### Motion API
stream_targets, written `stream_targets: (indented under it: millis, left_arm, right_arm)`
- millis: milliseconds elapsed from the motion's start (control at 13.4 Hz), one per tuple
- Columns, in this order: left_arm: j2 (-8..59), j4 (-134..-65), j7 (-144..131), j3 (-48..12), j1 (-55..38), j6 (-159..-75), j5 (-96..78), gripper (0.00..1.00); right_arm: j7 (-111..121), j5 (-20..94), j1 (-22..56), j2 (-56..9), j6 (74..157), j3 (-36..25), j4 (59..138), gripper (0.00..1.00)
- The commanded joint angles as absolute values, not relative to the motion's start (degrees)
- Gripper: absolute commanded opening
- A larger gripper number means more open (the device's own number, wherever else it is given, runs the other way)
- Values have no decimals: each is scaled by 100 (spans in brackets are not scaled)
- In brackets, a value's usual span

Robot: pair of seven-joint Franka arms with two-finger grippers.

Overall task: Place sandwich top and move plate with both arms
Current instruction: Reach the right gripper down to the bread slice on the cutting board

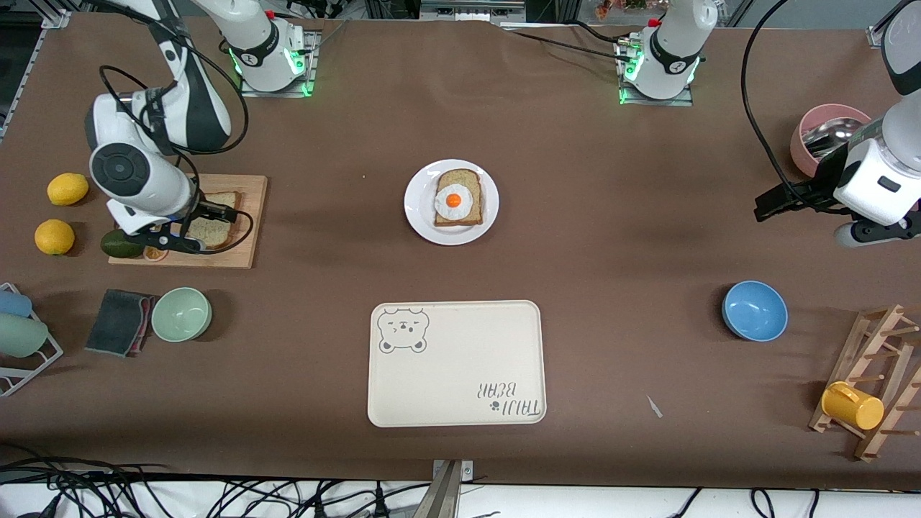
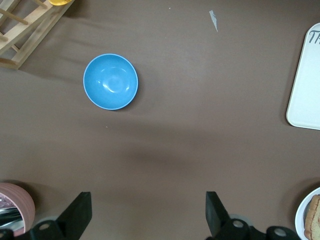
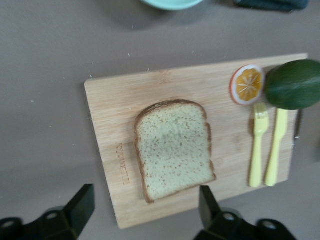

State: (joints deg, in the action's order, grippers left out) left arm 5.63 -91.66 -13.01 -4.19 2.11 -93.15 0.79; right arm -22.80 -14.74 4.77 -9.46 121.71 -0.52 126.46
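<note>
At the left of the front frame, we see the right hand (image 1: 188, 232) hanging over the wooden cutting board (image 1: 248, 223), its fingers (image 3: 80, 205) spread wide apart and empty. The sandwich top (image 3: 172, 147) lies flat on that board beneath it — a bare brown slice, beside an orange slice (image 3: 247, 84), a green avocado (image 3: 294, 84) and yellow cutlery (image 3: 266, 146).

In the upper centre of the front frame the plate (image 1: 419, 216) sits on the brown surface (image 1: 611, 237), carrying the egg-topped bread (image 1: 458, 198); the bear-printed tray (image 1: 456, 363) lies below it.

At the right edge the left hand (image 1: 773, 203) waits in the air, fingers (image 2: 79, 212) fully apart — the blue bowl (image 2: 110, 81) shows under it.
</note>
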Motion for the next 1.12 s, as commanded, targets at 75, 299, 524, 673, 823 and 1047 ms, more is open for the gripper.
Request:
stream_targets:
  millis: [75, 299, 524, 673, 823, 1047]
  left_arm:
    - [483, -9202, -1345, -422, 220, -9325, -44, 100]
    - [483, -9220, -1345, -422, 211, -9325, -44, 100]
    - [492, -9220, -1345, -431, 211, -9325, -44, 100]
    - [483, -9211, -1327, -422, 220, -9316, -44, 100]
    - [492, -9202, -1310, -422, 220, -9316, -44, 100]
    - [483, -9202, -1336, -422, 211, -9316, -44, 100]
  right_arm:
    - [-2828, -1792, 422, -1396, 13006, -193, 12911, 82]
    - [-3006, -2030, 422, -1696, 13385, -307, 12920, 80]
    - [-3006, -2074, 422, -1907, 13657, -316, 12911, 74]
    - [-3006, -2074, 422, -1951, 13693, -316, 12911, 64]
    - [-3006, -2135, 413, -2012, 13728, -351, 12911, 53]
    - [-3006, -2153, 413, -2092, 13816, -396, 12911, 27]
